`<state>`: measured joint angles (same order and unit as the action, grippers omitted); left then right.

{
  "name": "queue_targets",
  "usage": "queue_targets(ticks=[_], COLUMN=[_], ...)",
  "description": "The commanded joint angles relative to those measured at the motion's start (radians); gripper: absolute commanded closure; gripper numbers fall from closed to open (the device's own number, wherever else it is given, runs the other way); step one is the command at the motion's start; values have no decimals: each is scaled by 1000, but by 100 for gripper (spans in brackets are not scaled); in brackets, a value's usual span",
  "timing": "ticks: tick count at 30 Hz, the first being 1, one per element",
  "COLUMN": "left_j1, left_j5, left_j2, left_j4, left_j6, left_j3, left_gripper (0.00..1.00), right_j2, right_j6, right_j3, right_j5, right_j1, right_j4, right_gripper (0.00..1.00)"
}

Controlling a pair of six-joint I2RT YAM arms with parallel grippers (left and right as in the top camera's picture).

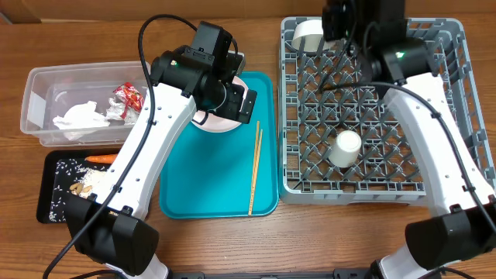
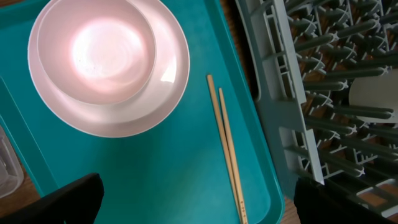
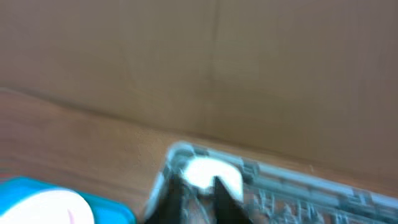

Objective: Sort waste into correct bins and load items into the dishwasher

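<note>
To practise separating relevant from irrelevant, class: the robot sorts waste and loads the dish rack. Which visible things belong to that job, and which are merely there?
Job: wrapper, tissue, carrot, rice, food scraps, clear tub, black tray, plate, bowl on plate, bowl in rack, chopsticks, cup, dish rack.

Merely there: teal tray, table.

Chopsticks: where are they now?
In the overhead view, the chopsticks lie side by side on the teal tray, near its right edge, between the plate and the dish rack.
</note>
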<state>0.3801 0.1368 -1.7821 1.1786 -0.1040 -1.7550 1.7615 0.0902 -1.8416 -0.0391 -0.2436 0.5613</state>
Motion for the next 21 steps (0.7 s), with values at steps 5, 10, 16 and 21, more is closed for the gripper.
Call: queue_targets(ticks=[5,10,16,21], left_j1=[5,5,5,5], left_j5=[-10,-10,-10,-10], left_j2=[15,15,15,15], left_j4=[-2,-2,-2,-2], left_j6=[3,3,3,3], left_j3=[-23,-23,-23,-23], left_gripper=[0,0,0,0], right_j2=[124,231,350,419], right_j6=[-69,-68,-68,-68], right_j3=[-72,-72,-72,-72], right_j5=[61,60,61,60], right_j1=[0,8,27,44], right_j4=[-40,-120,-278,-358], right_gripper=[96,96,96,96])
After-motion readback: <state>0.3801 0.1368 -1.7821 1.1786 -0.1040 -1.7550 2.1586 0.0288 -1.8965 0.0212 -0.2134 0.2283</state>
